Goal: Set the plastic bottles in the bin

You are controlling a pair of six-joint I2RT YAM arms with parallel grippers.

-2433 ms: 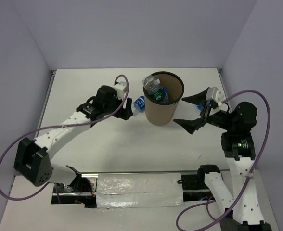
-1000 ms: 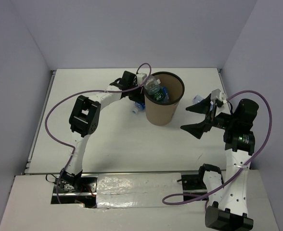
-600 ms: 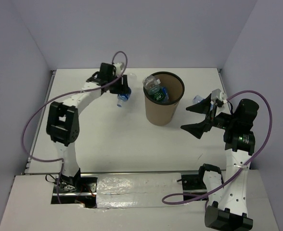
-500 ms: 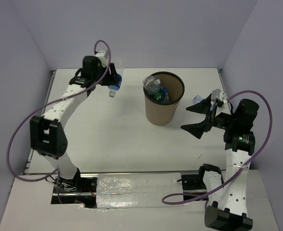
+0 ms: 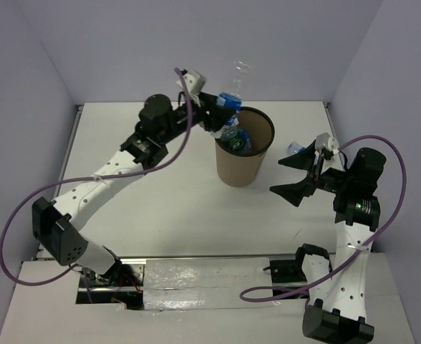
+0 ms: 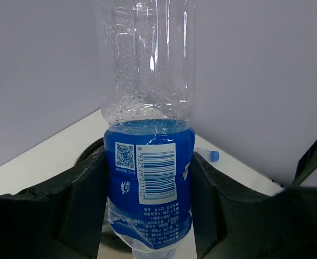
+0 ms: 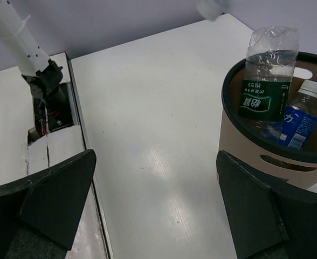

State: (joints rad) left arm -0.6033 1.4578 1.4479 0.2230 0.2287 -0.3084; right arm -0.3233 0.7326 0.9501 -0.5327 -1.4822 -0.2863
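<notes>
One clear plastic bottle with a blue label (image 6: 149, 178) is clamped in the left gripper (image 5: 221, 109), raised, it seems, just over the left rim of the tall brown cardboard bin (image 5: 240, 172). Two more bottles (image 7: 263, 89) crowd that side, so it could glance off and fall outside. The right gripper (image 5: 296, 170) gapes wide, empty.

Blue-label bottle (image 5: 233, 87) raised by brown bin (image 5: 243, 169) w/ 2 bottles (image 5: 229, 135) inside (one green-label).
</notes>
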